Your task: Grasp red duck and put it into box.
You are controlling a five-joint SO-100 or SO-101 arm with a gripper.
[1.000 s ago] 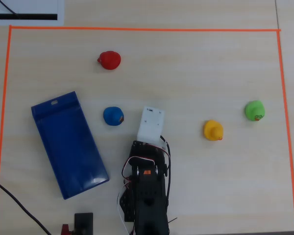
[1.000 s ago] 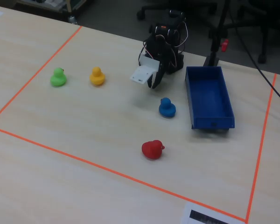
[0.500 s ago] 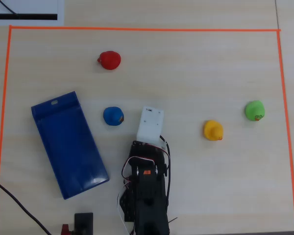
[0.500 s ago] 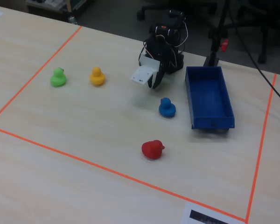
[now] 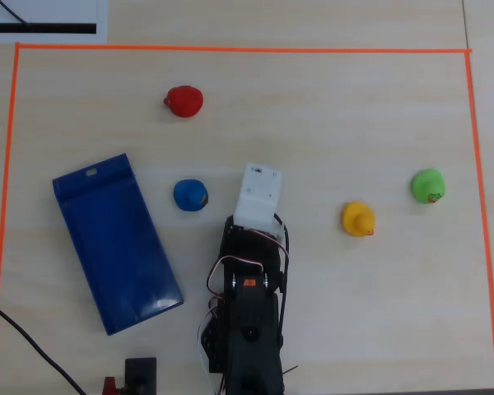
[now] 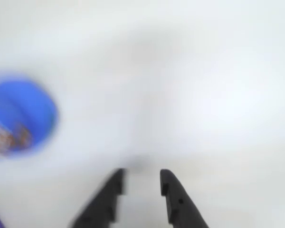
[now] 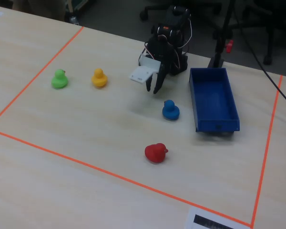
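The red duck (image 5: pixel 184 101) (image 7: pixel 156 152) stands alone on the table, far from the arm. The blue box (image 5: pixel 115 241) (image 7: pixel 213 99) is open and looks empty in the fixed view. My gripper (image 7: pixel 153 88) (image 6: pixel 141 175) hangs just above the table between the blue duck and the arm's base, a good way short of the red duck. Its jaws stand a little apart with only bare table between them. In the overhead view the white wrist housing (image 5: pixel 259 196) hides the fingers. The wrist view is blurred and does not show the red duck.
A blue duck (image 5: pixel 190 196) (image 7: pixel 170 109) (image 6: pixel 19 116) sits close beside the gripper, between it and the box. A yellow duck (image 5: pixel 358 220) (image 7: pixel 99 78) and a green duck (image 5: pixel 428 186) (image 7: pixel 59 79) stand on the other side. Orange tape (image 5: pixel 230 49) borders the work area.
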